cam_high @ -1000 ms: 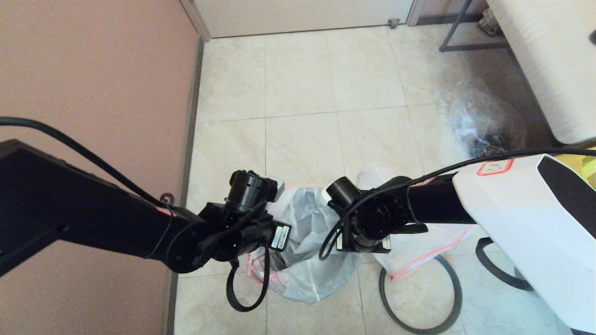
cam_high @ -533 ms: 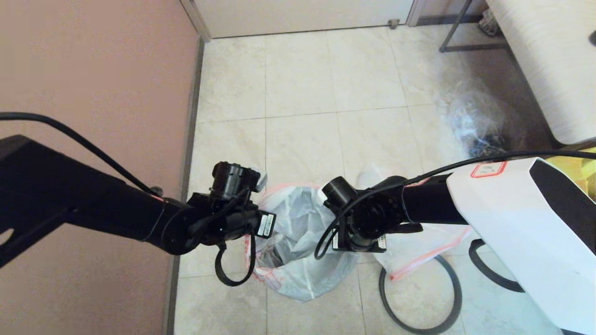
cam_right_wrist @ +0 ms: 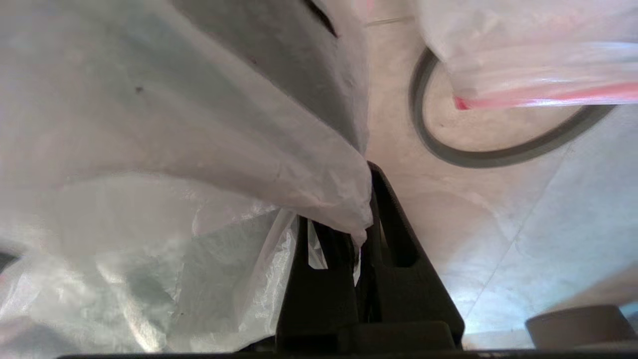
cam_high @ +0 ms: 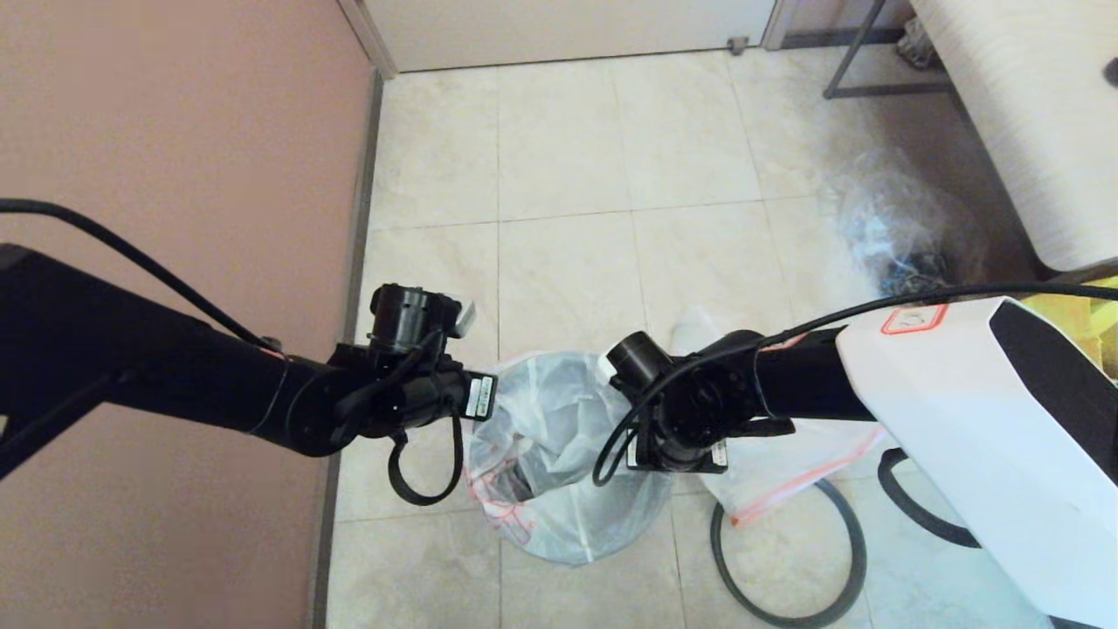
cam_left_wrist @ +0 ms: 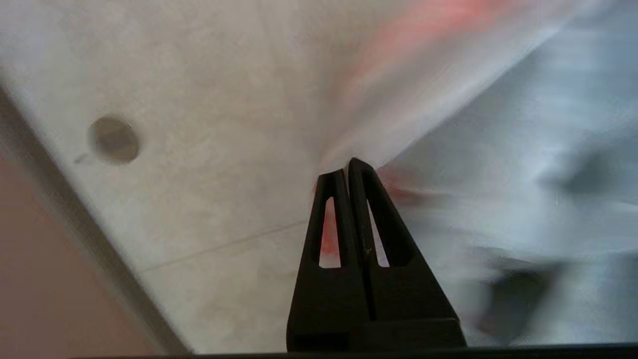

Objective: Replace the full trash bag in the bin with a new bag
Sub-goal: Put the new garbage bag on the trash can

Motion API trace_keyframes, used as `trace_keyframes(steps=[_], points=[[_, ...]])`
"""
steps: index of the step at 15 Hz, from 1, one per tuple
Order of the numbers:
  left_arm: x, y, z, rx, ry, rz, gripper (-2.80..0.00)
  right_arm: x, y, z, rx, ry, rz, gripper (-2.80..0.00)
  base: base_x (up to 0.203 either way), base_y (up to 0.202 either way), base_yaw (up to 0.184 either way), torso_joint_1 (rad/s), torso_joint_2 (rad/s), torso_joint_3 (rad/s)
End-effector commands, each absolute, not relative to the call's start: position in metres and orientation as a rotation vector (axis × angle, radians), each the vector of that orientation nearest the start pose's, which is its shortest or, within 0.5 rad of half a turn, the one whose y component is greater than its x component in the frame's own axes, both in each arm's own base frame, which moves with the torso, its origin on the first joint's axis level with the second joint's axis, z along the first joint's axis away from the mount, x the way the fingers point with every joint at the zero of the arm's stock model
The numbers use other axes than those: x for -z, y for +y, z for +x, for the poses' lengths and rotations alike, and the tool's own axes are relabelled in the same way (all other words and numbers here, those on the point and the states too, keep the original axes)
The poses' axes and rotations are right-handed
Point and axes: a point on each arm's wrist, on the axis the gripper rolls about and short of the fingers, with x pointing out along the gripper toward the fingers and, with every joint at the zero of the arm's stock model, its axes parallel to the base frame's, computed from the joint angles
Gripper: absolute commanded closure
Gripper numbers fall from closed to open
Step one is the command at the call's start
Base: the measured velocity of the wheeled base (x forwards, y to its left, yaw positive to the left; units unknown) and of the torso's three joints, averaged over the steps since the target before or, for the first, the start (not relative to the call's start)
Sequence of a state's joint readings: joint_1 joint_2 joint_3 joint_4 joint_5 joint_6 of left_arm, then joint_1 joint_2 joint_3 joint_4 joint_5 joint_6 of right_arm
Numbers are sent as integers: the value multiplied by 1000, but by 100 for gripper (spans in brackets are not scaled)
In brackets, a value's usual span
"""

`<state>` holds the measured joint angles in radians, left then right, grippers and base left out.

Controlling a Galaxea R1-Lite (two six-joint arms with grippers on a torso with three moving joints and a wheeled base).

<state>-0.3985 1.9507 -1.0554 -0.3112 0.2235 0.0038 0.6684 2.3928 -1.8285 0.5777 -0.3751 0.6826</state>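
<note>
The left claw (cam_left_wrist: 347, 167) is shut beside the new bag and the right claw (cam_right_wrist: 366, 199) is clamped tight on the bag's edge (cam_high: 559, 419), with its mouth open over the bin (cam_high: 576, 524), apparently to line it, beside the loose hoop (cam_high: 786, 559).

The head view looks steeply down on the floor (cam_high: 568, 175), with the bag (cam_high: 568, 454) at lower centre. Each wrist view sits close behind its gripper, hard against that bag; the right one shares the hoop (cam_right_wrist: 478, 157).
</note>
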Motion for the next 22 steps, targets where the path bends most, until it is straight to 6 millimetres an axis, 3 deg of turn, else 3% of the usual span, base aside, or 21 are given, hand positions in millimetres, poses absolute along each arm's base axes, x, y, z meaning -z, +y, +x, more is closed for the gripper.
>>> trace_keyframes(steps=[1, 5, 8, 9, 12, 15, 17, 18, 22], points=[[-132, -135, 341, 164, 558, 181, 0, -79, 271, 360, 95, 1012, 53, 0, 0, 0, 0, 0, 0, 0], [-90, -134, 360, 147, 657, 202, 0, -82, 270, 365, 94, 998, 68, 0, 0, 0, 0, 0, 0, 0], [-72, -115, 376, 122, 703, 184, 0, -89, 269, 368, 89, 978, 82, 0, 0, 0, 0, 0, 0, 0], [-78, -113, 375, 119, 688, 178, 0, -94, 271, 367, 75, 970, 75, 0, 0, 0, 0, 0, 0, 0], [-130, -106, 358, 129, 588, 149, 0, -107, 277, 362, 37, 939, 58, 0, 0, 0, 0, 0, 0, 0], [-183, -100, 325, 191, 511, 114, 0, -108, 277, 362, 60, 914, 28, 0, 0, 0, 0, 0, 0, 0], [-203, -96, 308, 267, 510, 84, 0, -109, 277, 361, 60, 914, 26, 0, 0, 0, 0, 0, 0, 0], [-204, -95, 305, 289, 523, 75, 0, -111, 277, 360, 57, 915, 22, -280, 0, 0, 0, 0, 0, 0], [-214, -94, 296, 303, 504, 71, 0, -150, 282, 333, -10, 890, 11, -280, 0, 0, 0, 0, 0, 0]])
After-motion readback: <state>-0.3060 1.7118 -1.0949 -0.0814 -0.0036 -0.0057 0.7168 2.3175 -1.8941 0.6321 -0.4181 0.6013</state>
